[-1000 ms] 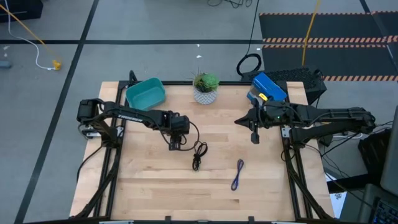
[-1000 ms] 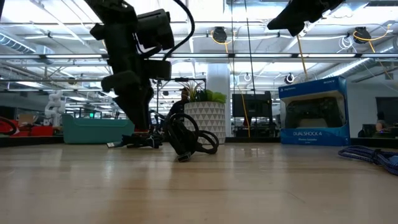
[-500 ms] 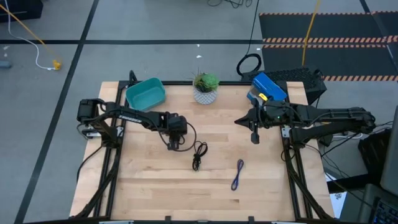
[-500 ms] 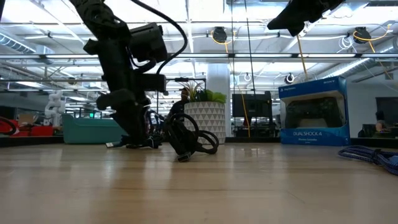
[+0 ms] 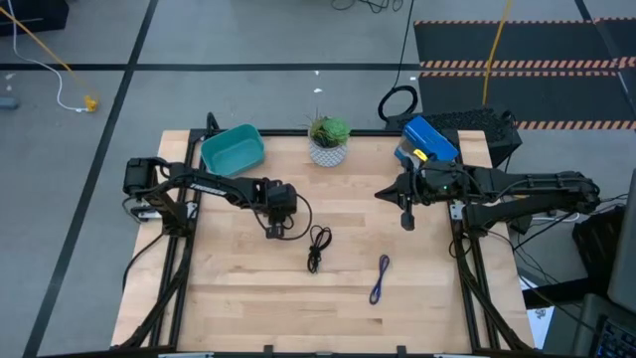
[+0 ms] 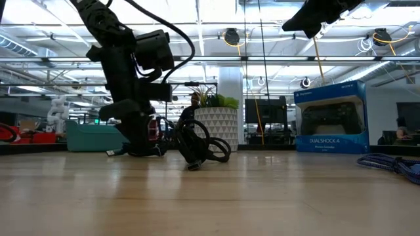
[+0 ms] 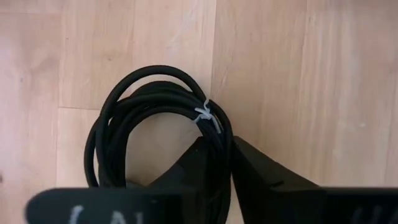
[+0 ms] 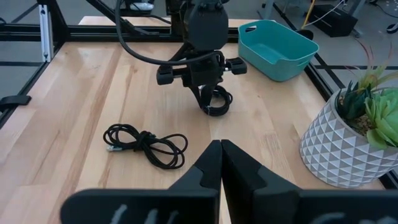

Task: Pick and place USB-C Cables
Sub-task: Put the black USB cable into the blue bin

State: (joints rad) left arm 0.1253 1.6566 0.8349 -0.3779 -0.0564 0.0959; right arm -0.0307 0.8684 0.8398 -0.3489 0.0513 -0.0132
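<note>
While my left gripper [image 5: 275, 230] is sitting low at the table's middle-left, its jaws are pinching the coiled black cable [image 7: 158, 134] (white tie showing) against the wood. At its four o'clock the looped black cable [image 5: 317, 247] is lying free, and farther toward four the purple-blue cable [image 5: 380, 278] is resting alone. I'm keeping my right gripper [image 5: 405, 216] raised at three o'clock, jaws pressed together.

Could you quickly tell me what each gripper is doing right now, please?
Left gripper: closed on the coiled black cable, down at the table.
Right gripper: closed, empty, raised above the table.
</note>
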